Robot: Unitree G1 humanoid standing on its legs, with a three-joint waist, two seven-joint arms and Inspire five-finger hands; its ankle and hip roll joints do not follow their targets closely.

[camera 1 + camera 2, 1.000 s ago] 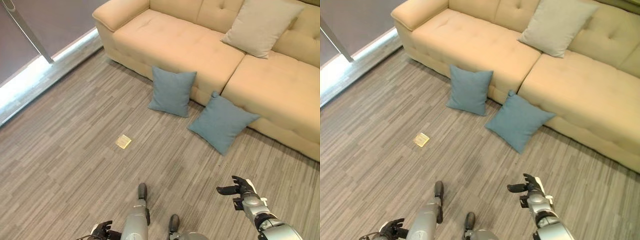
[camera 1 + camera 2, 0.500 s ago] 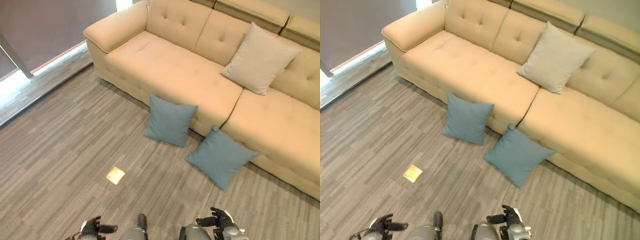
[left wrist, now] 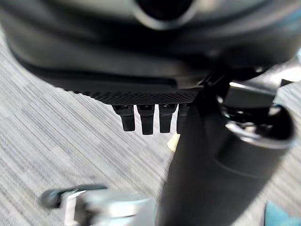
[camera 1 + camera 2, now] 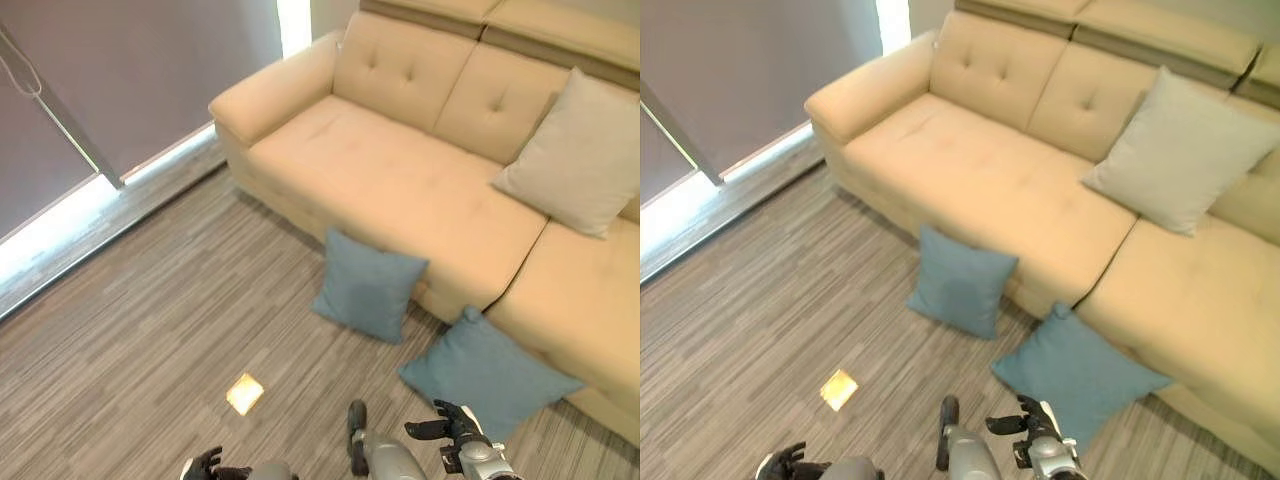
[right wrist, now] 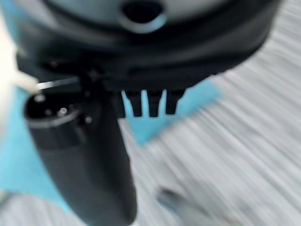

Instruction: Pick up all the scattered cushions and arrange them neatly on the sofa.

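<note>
A cream sofa [image 4: 400, 180] stands along the far side of a grey striped floor [image 4: 150, 340]. A beige cushion [image 4: 585, 150] leans upright against the sofa's backrest, towards the robot's right. Two blue cushions are on the floor. The first blue cushion [image 4: 368, 284] stands propped against the sofa's front, roughly below the middle of the left seat. The second blue cushion [image 4: 490, 373] lies tilted on the floor to the right of the first, its upper corner touching the sofa's base near the seam between the two seats. The two blue cushions are near each other but apart. A small yellow square [image 4: 245, 393] lies on the floor, well apart from the cushions. The right hand [image 4: 450, 432] hovers low in front of the second blue cushion, fingers relaxed and spread, holding nothing. The left hand [image 4: 208, 466] shows at the lower edge of the left eye view, fingers loosely extended, holding nothing. A dark blind [image 4: 120, 70] covers the wall to the left of the sofa.
</note>
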